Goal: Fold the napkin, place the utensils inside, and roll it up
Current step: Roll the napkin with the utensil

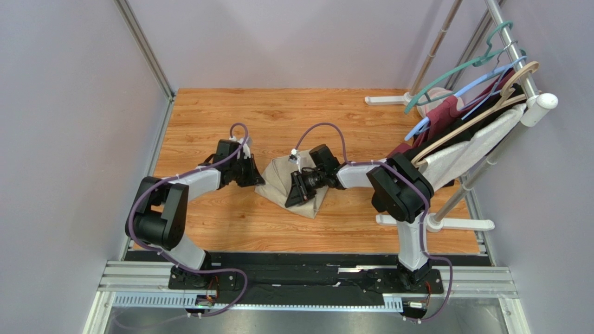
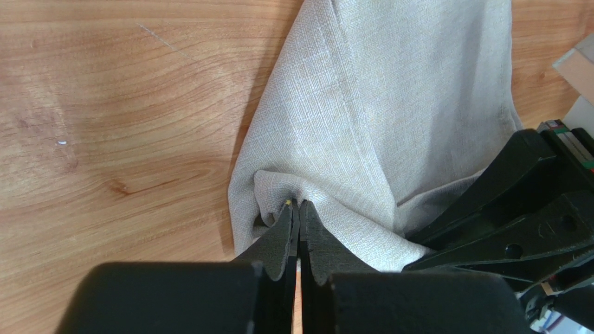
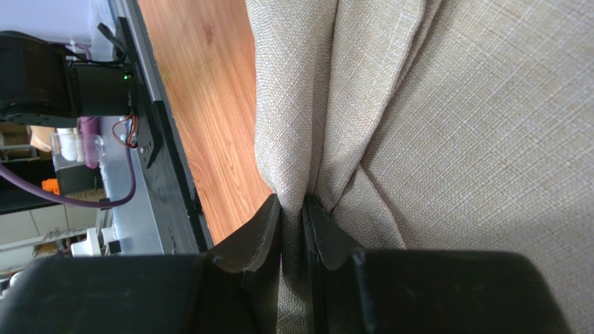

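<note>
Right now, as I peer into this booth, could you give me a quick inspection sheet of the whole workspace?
Surface: wood-grain table, no spills seen.
Job's things: beige napkin bunched into folds between the arms; utensils, nothing seen.
Clutter: nothing seen.
Tools: left tool closed, pinching a puckered napkin edge; right tool slightly open on a napkin fold, with cloth between its fingers.
Cables: purple cables loop above both arms, off the napkin.
Surroundings: grey walls; clothes rack hung with garments on the right.
</note>
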Controlling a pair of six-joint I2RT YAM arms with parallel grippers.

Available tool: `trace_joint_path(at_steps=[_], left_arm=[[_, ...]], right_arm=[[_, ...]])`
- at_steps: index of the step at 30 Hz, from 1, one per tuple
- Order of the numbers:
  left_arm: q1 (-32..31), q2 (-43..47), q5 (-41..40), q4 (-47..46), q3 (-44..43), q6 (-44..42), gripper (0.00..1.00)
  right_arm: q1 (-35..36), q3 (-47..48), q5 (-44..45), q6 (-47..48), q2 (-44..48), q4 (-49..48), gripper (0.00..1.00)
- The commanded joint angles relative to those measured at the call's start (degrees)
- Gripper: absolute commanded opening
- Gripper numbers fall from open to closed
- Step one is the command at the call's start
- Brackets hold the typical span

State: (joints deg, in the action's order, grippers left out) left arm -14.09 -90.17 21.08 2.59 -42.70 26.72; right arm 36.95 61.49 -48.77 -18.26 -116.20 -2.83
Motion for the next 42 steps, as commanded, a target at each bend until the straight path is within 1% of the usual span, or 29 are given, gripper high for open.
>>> trace_joint_path(at_steps=[1, 2, 3, 5, 8, 12, 13, 15, 16, 20, 22, 24, 27, 34, 42], left_arm=[[-0.06, -1.14, -1.48, 5.93, -3.79, -1.32, 0.0], [-0.06, -1.32, -1.48, 7.15, -4.14, -1.49, 0.0], [-0.15, -1.5, -1.39, 7.69, -4.5, -1.76, 0.0], [-0.24, -2.2, -1.04, 9.0, -5.46, -2.2, 0.0], [-0.24, -3.43, -0.52, 10.24, -6.69, -2.64, 0.0], [-0.24, -4.66, -0.16, 11.56, -8.1, -3.08, 0.0], [-0.24, -4.92, 0.01, 11.73, -8.36, -3.08, 0.0], [-0.24, -5.19, 0.1, 12.17, -8.63, -3.17, 0.0], [-0.24, -5.28, 0.19, 12.0, -8.72, -3.17, 0.0], [-0.24, -6.24, 0.54, 12.79, -9.51, -3.43, 0.0], [-0.24, -6.51, 0.71, 12.79, -9.6, -3.43, 0.0], [-0.24, -6.77, 0.8, 12.79, -9.77, -3.43, 0.0], [-0.24, -7.12, 0.89, 12.79, -9.95, -3.34, 0.0], [-0.24, -7.56, 1.15, 12.97, -10.3, -3.34, 0.0], [-0.24, -7.83, 1.42, 12.97, -10.21, -3.43, 0.0]], right_arm=[[-0.91, -2.52, 14.31, 3.93, 1.67, 10.38, 0.27], [-1.0, -2.43, 14.67, 4.11, 2.55, 10.82, 0.39], [-0.91, -2.34, 15.37, 4.2, 4.56, 11.44, 0.43], [-0.83, -1.73, 17.3, 4.81, 6.33, 13.46, 0.47], [-0.65, -1.29, 20.55, 5.69, 10.2, 15.4, 0.51], [0.4, -1.46, 26.0, 6.74, 15.38, 16.63, 0.54], [0.75, -1.64, 29.32, 7.01, 16.52, 16.72, 0.54], [1.72, -2.08, 32.58, 7.54, 19.95, 16.45, 0.55], [2.16, -2.95, 35.65, 7.63, 21.01, 15.58, 0.56], [4.0, -5.07, 41.64, 8.59, 28.99, 13.91, 0.57], [5.58, -6.03, 44.97, 10.51, 31.37, 13.9, 0.58], [6.55, -6.65, 45.26, 12.1, 34.01, 14.25, 0.6], [8.4, -7.97, 45.17, 13.95, 35.16, 15.57, 0.62], [12.44, -11.22, 44.11, 15.36, 33.59, 16.01, 0.62], [13.68, -11.84, 46.83, 15.88, 29.72, 14.26, 0.61]])
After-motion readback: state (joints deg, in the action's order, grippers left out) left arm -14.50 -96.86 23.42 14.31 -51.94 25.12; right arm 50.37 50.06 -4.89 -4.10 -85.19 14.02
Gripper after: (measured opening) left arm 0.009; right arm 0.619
